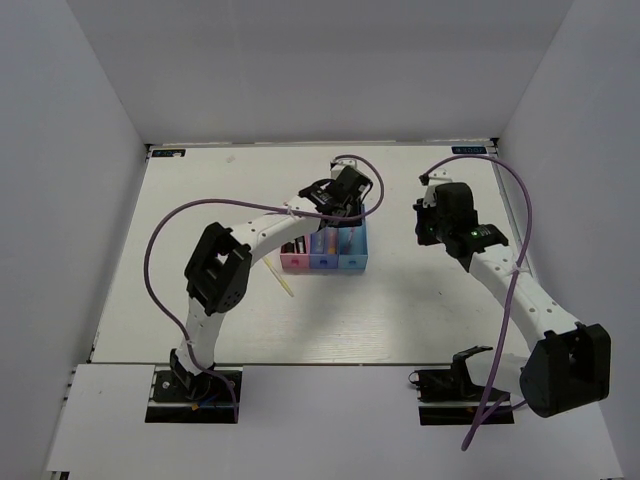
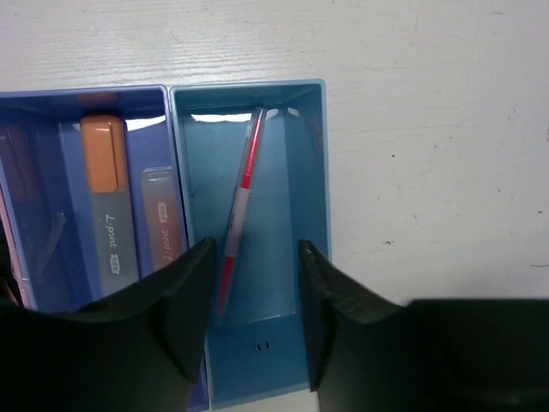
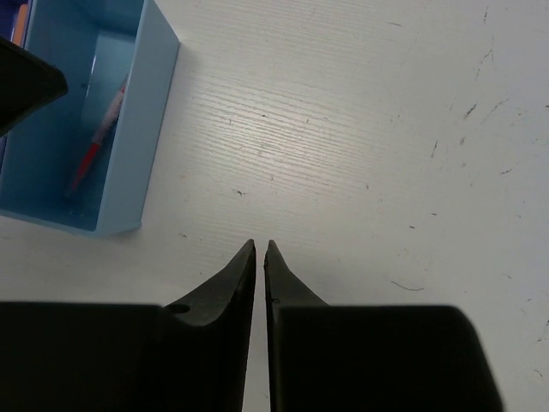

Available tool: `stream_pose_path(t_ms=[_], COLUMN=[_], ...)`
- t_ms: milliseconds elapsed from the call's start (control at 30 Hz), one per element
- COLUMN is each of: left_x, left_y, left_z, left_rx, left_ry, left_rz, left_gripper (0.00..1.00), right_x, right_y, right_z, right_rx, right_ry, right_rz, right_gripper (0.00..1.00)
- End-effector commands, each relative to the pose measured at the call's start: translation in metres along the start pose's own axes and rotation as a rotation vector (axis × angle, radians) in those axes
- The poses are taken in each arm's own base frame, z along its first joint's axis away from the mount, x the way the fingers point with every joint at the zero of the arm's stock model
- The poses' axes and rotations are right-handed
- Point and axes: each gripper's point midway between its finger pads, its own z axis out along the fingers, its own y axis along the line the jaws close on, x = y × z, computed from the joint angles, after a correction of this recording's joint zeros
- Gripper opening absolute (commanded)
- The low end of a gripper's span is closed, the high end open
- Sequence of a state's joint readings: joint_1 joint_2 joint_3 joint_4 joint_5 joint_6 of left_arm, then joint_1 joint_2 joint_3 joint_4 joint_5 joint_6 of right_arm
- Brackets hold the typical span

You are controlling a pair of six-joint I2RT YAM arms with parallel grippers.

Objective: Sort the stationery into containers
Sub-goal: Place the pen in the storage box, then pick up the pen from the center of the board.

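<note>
Three joined containers stand mid-table: pink [image 1: 293,262], blue [image 1: 323,261] and teal [image 1: 352,261]. My left gripper [image 2: 256,253] hovers open over the teal bin [image 2: 319,172] with nothing between its fingers. A thin red-pink pen [image 2: 240,202] lies slanted on that bin's floor, close below the left finger. The blue bin [image 2: 86,92] holds an orange-capped grey marker [image 2: 105,184] and a short orange one [image 2: 163,225]. A pale-yellow pen [image 1: 280,278] lies on the table left of the pink bin. My right gripper [image 3: 260,245] hangs over bare table right of the bins, its fingers together save a thin slit, holding nothing.
White walls enclose the table on the left, back and right. Purple cables loop off both arms. The right wrist view catches the teal bin [image 3: 137,154] at upper left with the red-pink pen [image 3: 96,144] inside. Something dark lies in the pink bin.
</note>
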State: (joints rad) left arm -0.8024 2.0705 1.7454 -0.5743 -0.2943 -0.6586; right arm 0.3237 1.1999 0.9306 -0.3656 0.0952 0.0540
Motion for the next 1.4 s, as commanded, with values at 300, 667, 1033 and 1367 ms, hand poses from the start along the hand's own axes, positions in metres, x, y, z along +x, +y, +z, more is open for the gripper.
stream_pose_path(t_ms=[300,667,1033,1367], left_x=[0.021,0.056,0.04,0.067], left_y=[0.129,0.216,0.215,0.229], left_z=[-0.137,-0.105,-0.068,-0.053], left_rx=[-0.217,-0.322,-0.426,-0.474], left_ry=[-0.172,0.038,0.164,0.245], left_rz=[-0.238,-0.672,-0.688,-0.716], left_gripper=[0.27,0.47,0.47,0.47], right_x=[-0.007,0.0,0.003,0.002], right_y=[0.001,0.003,-0.001,-0.007], right_z=[-0.005,-0.001,0.003,0.002], right_rx=[-0.038,-0.055,-0.045,-0.033], right_ry=[-0.039,-0.012,0.003,-0.001], right_rz=[0.034,0.041,0.053,0.074], right_gripper=[0.32,0.33,0.33,0.33])
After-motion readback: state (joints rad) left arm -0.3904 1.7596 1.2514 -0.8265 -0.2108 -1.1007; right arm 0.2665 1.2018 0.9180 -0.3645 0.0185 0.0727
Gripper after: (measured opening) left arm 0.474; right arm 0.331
